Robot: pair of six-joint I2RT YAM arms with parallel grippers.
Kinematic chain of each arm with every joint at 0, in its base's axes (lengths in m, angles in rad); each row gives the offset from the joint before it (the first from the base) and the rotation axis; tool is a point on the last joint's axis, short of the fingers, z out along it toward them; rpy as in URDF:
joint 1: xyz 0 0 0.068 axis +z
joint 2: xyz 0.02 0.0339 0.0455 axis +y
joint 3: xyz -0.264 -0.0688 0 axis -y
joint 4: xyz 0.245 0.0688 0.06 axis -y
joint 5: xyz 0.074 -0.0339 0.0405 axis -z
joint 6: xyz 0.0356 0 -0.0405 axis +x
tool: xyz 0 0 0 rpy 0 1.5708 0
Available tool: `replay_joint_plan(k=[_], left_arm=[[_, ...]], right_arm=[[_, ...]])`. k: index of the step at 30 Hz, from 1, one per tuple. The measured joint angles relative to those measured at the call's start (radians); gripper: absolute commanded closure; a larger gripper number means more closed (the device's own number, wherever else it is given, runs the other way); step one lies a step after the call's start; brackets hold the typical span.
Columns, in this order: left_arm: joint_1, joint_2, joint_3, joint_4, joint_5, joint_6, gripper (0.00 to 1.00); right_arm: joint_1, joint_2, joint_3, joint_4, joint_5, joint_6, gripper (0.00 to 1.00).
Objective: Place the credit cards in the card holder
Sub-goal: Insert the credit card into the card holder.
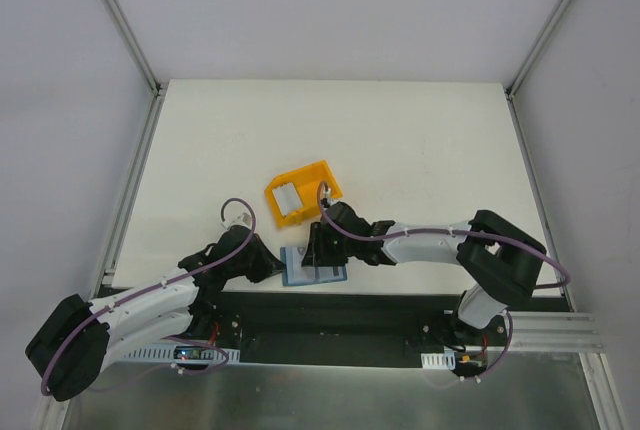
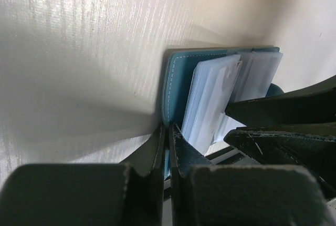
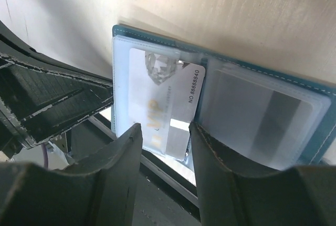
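- Pinned by the left gripper [image 2: 167, 136], jaws pressed together on one edge of the card holder [image 2: 176, 84], open flat at the near edge of the table [image 1: 400, 150].
- Straddled by the right gripper [image 3: 164, 152], jaws about half apart: a card [image 3: 167, 97], straight, far end tucked into the left clear pocket, near end sticking out. Cannot tell whether squeezed or only flanked.
- Could jam if pushed on at a slant (leading corner catching the pocket's side), then bow or spring back out.
- Could slide off the front of the table if released early, being so near the edge. Would likely take the half-seated card along.
- Might drag the whole card holder away if pressed harder than the left pinch can resist, being held at one edge only.
- Risk of the two grippers bumping, working just beside each other over the same pocket.
- Another pale card [image 1: 285, 200] waiting in the yellow bin [image 1: 318, 175], just beyond. Easy to nudge the bin when reaching back for it.
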Motion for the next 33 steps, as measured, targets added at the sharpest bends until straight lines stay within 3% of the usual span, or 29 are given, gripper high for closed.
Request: replay_joint_plan(k=[17, 26, 33], left_arm=[[0.0, 0.0, 0.0, 0.0, 0.0, 0.0, 1.0], [0.0, -0.006, -0.002, -0.001, 0.0, 0.0, 1.0], [0.0, -0.006, -0.002, -0.001, 0.0, 0.0, 1.0]], right_arm=[[0.021, 0.041, 0.05, 0.01, -0.057, -0.039, 0.56], [0.023, -0.031, 0.049, -0.055, 0.036, -0.074, 0.54], [0.023, 0.007, 0.053, -0.072, 0.039, -0.075, 0.55]])
